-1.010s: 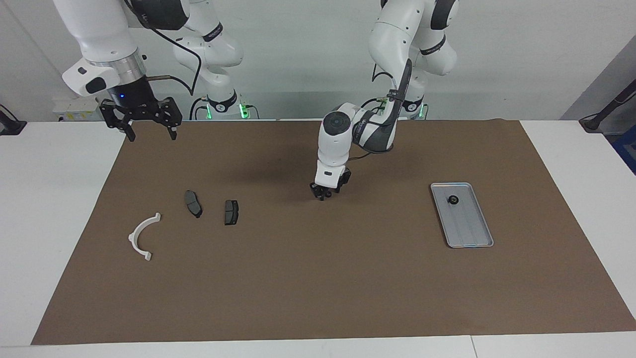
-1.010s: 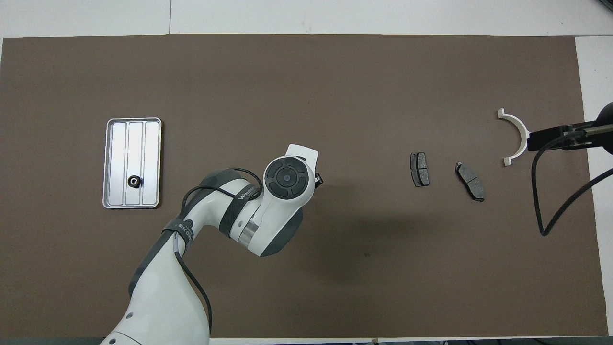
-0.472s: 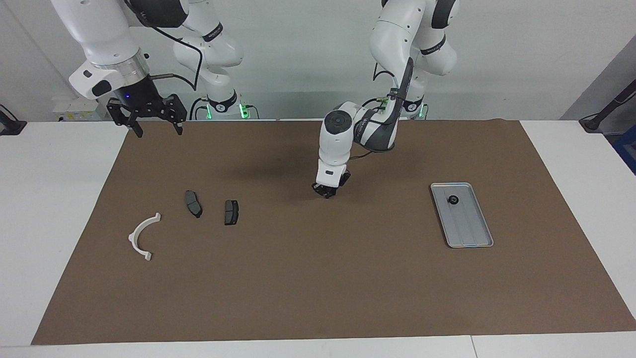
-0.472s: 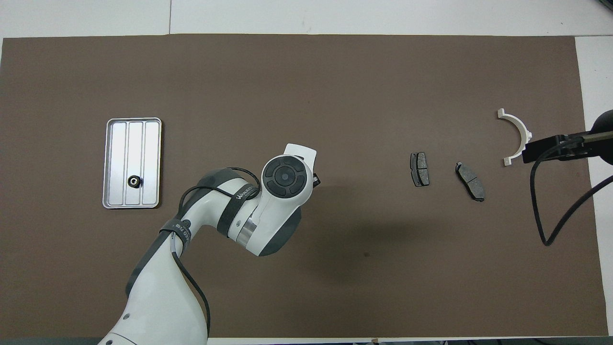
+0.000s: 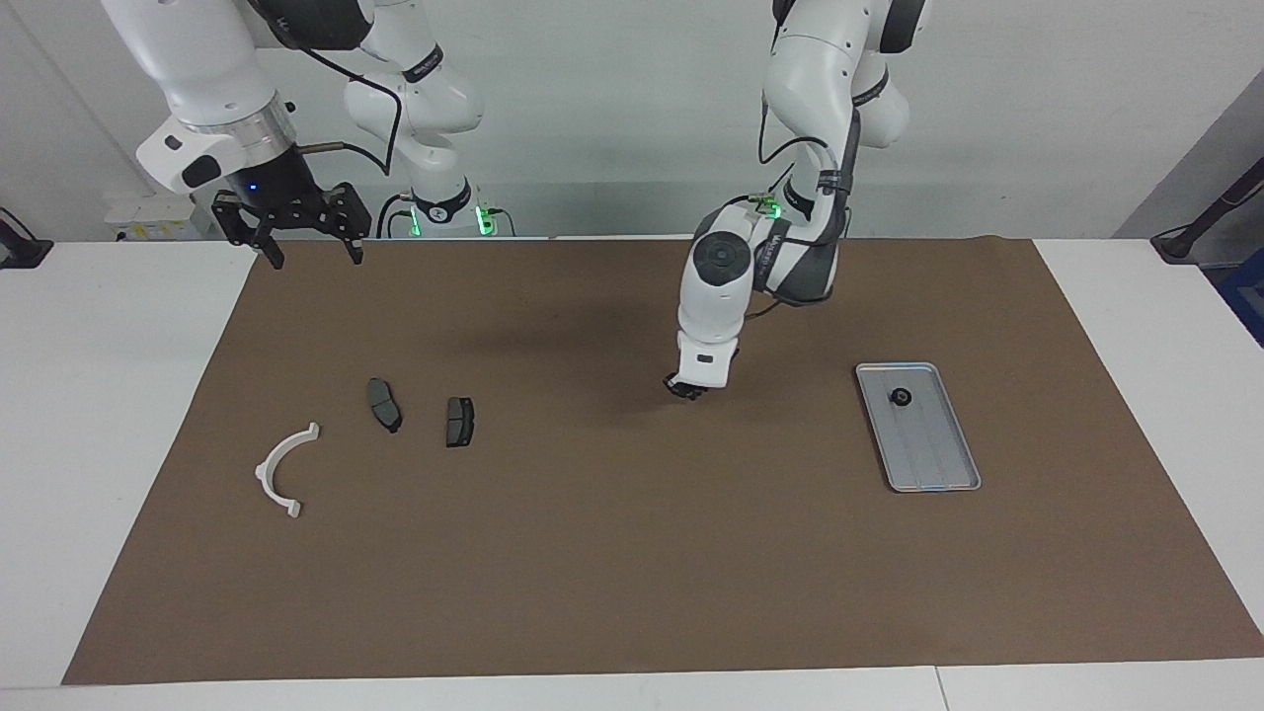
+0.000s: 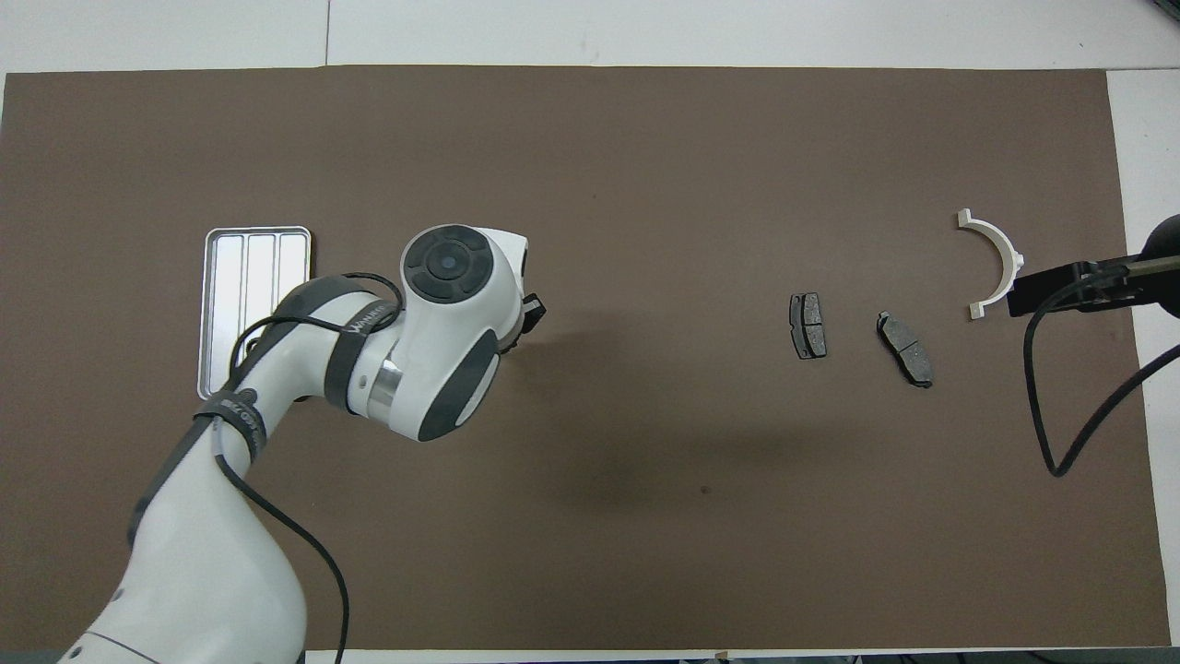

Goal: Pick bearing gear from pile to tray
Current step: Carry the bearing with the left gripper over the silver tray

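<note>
Since the earlier frames, the left gripper point(image 5: 684, 389) has been carried from the middle of the brown mat point(image 5: 632, 553) toward the tray point(image 5: 933, 464), and it is now held low over the mat between the brake-pad plates point(image 5: 459, 422) and the tray. Its fingers are seen drawn close together, but what is held between them, if anything, cannot be told. The right gripper point(image 5: 303, 250) is kept raised over the mat's edge at the right arm's end, its fingers spread wide with nothing between them. The tray is laid with its long axis running away from the robots, and one small black round piece point(image 5: 901, 397) is seen in its nearer end. The white curved bracket point(image 5: 281, 470) and both plates are unmoved. Lettering on the left arm's band is too small to be read.
</note>
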`<control>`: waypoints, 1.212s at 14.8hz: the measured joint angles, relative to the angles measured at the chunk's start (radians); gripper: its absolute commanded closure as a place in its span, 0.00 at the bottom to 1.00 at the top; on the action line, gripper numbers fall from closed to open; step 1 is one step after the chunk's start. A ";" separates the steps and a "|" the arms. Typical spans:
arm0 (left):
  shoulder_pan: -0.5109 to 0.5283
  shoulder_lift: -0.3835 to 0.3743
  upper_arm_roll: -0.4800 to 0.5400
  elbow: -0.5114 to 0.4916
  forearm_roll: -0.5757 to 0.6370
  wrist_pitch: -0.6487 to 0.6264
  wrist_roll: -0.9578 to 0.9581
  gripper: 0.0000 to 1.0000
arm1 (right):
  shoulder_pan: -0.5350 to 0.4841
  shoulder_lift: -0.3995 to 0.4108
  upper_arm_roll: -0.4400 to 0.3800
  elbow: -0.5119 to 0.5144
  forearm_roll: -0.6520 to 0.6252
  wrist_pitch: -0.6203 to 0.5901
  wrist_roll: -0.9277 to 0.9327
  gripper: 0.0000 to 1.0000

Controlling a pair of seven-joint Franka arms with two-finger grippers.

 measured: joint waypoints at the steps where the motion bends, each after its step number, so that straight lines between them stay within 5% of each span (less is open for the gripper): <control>1: 0.047 -0.021 0.001 -0.003 0.000 -0.018 0.057 1.00 | 0.000 0.000 0.000 0.000 0.000 0.000 0.000 0.00; 10: 0.454 -0.050 0.005 -0.022 0.010 -0.017 0.660 1.00 | 0.001 0.000 0.000 0.000 0.000 0.000 0.000 0.00; 18: 0.516 0.017 0.002 -0.026 0.049 0.126 0.723 1.00 | 0.001 0.000 0.000 0.000 0.001 0.000 0.000 0.00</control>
